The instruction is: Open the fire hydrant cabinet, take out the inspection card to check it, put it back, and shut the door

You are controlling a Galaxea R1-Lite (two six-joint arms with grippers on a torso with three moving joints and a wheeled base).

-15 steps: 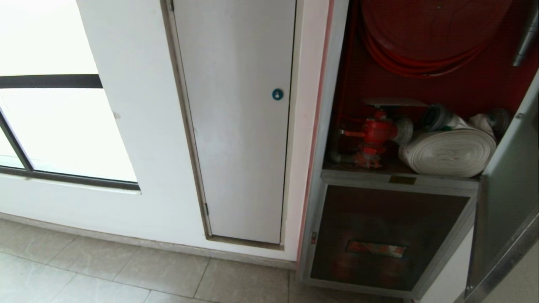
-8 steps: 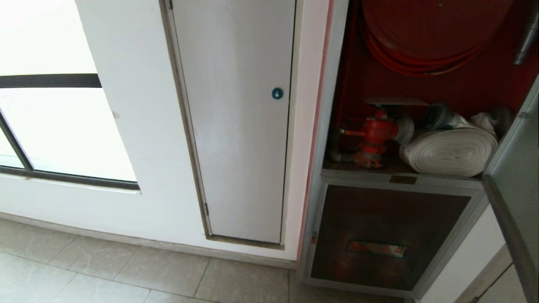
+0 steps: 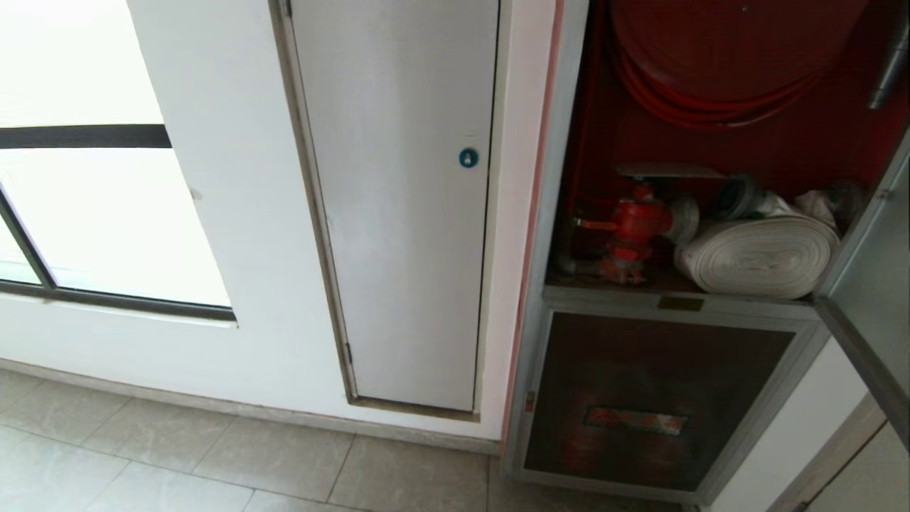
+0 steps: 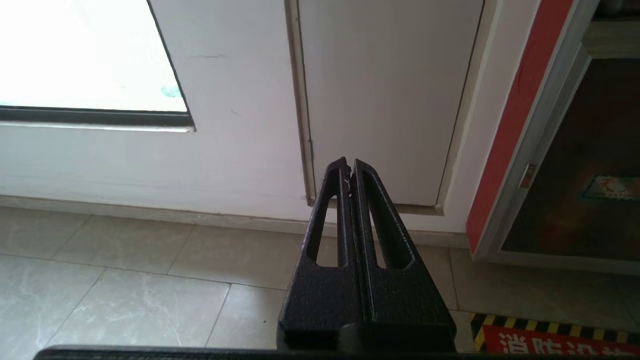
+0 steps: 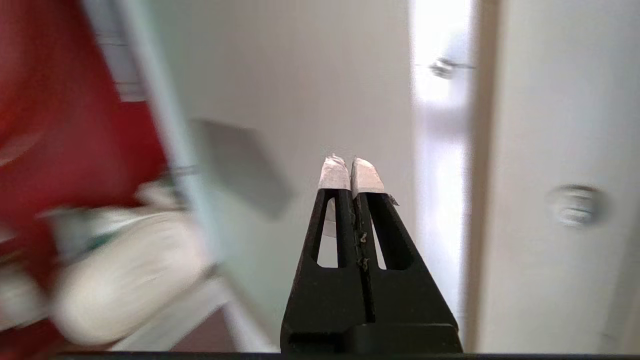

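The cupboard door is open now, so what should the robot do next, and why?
Probably reach the shut right gripper into the open cabinet to look for the card. The door stands swung wide, the red inside is bare to view, and no card shows yet.

fire hydrant cabinet [image 3: 561, 142]: 1 | red valve [image 3: 635, 226]: 1 | white rolled hose [image 3: 757, 256]: 1 | grey-white panel [image 3: 405, 213]: 1 | blue lock [image 3: 468, 158]: 1

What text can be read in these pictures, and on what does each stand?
"消防设", cut off at the picture's edge: red floor marking with yellow-black striped border.
Red label on lower dark glass door: too blurred to read.
Small brass plate on silver-framed red fire hydrant cabinet: too small to read.
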